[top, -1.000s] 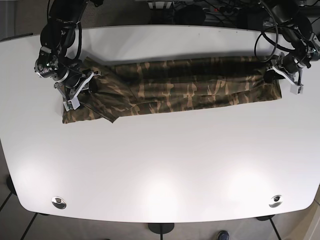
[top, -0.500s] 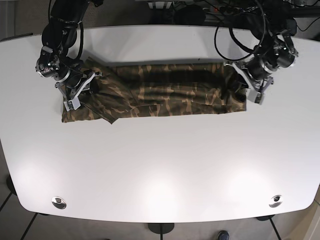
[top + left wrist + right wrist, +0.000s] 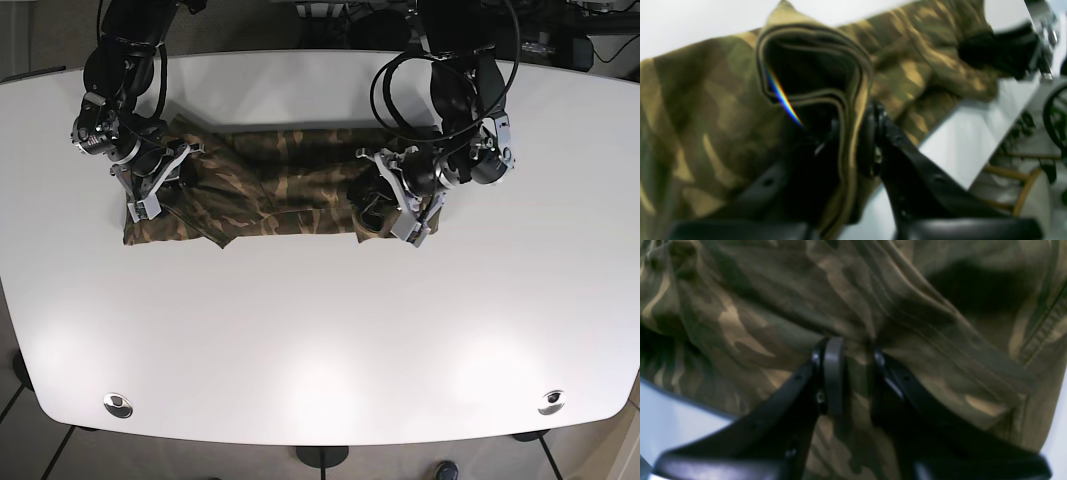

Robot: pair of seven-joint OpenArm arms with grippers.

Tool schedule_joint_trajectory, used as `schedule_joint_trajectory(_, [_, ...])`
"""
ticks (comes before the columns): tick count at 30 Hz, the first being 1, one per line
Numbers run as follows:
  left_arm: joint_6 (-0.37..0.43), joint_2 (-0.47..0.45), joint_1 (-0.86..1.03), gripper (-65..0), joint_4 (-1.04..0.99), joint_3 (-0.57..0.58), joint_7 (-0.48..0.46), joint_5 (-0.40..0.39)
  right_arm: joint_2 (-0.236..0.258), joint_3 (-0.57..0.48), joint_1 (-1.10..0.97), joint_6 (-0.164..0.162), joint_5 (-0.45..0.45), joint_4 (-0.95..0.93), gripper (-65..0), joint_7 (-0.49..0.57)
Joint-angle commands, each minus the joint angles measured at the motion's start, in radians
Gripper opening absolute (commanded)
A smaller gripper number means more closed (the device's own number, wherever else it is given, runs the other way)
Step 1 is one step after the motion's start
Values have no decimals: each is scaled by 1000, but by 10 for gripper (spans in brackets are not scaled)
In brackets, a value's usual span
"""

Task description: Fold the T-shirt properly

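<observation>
The camouflage T-shirt (image 3: 270, 185) lies as a long folded band across the back of the white table (image 3: 320, 330). My left gripper (image 3: 385, 205) is shut on its right end, which is doubled back toward the middle; in the left wrist view several cloth layers (image 3: 846, 110) curl up between the black fingers (image 3: 887, 133). At the shirt's left end my right gripper (image 3: 150, 190) is shut on a pinch of fabric (image 3: 857, 373), pressed low on the table.
Two round metal fittings (image 3: 117, 405) (image 3: 550, 401) sit near the table's front corners. Cables and dark equipment (image 3: 400, 15) lie behind the back edge. A chair (image 3: 1023, 186) shows past the table edge in the left wrist view.
My left gripper has carried the shirt's right end leftward, from the table's right side to near the middle, shortening the band. The right gripper has stayed in place.
</observation>
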Motion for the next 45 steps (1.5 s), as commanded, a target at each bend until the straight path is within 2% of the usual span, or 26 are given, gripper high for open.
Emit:
schedule_joint_trajectory(1, [14, 1, -24, -471, -6, 29, -20, -28, 6, -1, 7, 0, 2, 10, -533, -6])
schedule_joint_trajectory(2, [75, 3, -29, -382, -13, 48, -20, -28, 6, -3, 7, 0, 2, 10, -533, -6])
schedule_joint_trajectory(3, [133, 5, -40, -337, -13, 55, -20, -29, 6, -3, 7, 0, 2, 10, -533, -6])
schedule_joint_trajectory(5, [211, 6, -55, -274, -13, 94, -20, -34, 6, -3, 7, 0, 2, 10, -533, -6])
schedule_joint_trajectory(6, [216, 6, -67, -264, -13, 134, -25, -34, 7, -3, 7, 0, 0, 10, -533, -6])
schedule_joint_trajectory(10, [216, 0, -87, -264, 95, 309, -82, -35, 7, -3, 8, 0, 2, 12, -533, -6])
schedule_joint_trajectory(12, [216, -40, -84, -264, 179, 272, -94, -35, 7, -3, 8, 0, 3, 23, -533, -6])
schedule_joint_trajectory(13, [216, -75, -81, -264, 233, 218, -94, -35, 7, -1, 8, 0, 3, 36, -533, -6])
schedule_joint_trajectory(16, [216, -155, -44, -265, 256, 115, -97, -35, 7, -1, 13, 0, 3, 49, -533, -6])
schedule_joint_trajectory(19, [216, -216, 2, -265, 248, 86, -143, -32, 7, 2, 14, 0, 3, 46, -533, -6])
schedule_joint_trajectory(22, [216, -230, 32, -267, 179, 86, -211, -29, 4, 1, 14, 0, 3, 44, -533, -6])
schedule_joint_trajectory(26, [216, -232, 25, -285, -19, 98, -293, -28, -17, 2, 13, 0, 3, 47, -533, -6])
schedule_joint_trajectory(28, [216, -256, -12, -339, -114, 167, -344, -28, -17, 2, 10, 0, 3, 47, -533, -6])
schedule_joint_trajectory(30, [216, -270, -38, -351, -171, 236, -398, -31, -19, 2, 10, 0, 3, 49, -533, -6])
schedule_joint_trajectory(32, [216, -279, -43, -350, -163, 255, -412, -34, -19, 4, 10, 1, 6, 69, -533, -6])
schedule_joint_trajectory(34, [216, -281, -41, -350, -82, 250, -412, -34, -19, 5, 7, 1, 54, 112, -533, -6])
schedule_joint_trajectory(35, [216, -284, -37, -350, -14, 249, -412, -34, -14, 25, 7, 1, 125, 127, -533, -10])
schedule_joint_trajectory(37, [216, -316, 22, -347, 100, 227, -395, -34, -13, 137, 8, -2, 250, 127, -525, -41])
schedule_joint_trajectory(38, [216, -318, 42, -347, 135, 215, -386, -34, -8, 182, 14, -5, 284, 125, -515, -75])
schedule_joint_trajectory(39, [216, -321, 63, -347, 165, 200, -372, -34, 12, 222, 24, -5, 304, 118, -479, -115])
schedule_joint_trajectory(41, [216, -324, 114, -349, 213, 164, -350, -34, 44, 266, 54, -3, 335, 76, -349, -176])
schedule_joint_trajectory(42, [211, -324, 158, -349, 230, 124, -347, -34, 70, 315, 63, 0, 361, 30, -252, -195])
schedule_joint_trajectory(44, [142, -324, 207, -350, 231, 65, -350, -34, 99, 353, 67, 0, 412, -40, -159, -193])
schedule_joint_trajectory(45, [87, -322, 227, -350, 228, 35, -350, -32, 118, 361, 73, 0, 433, -83, -146, -191])
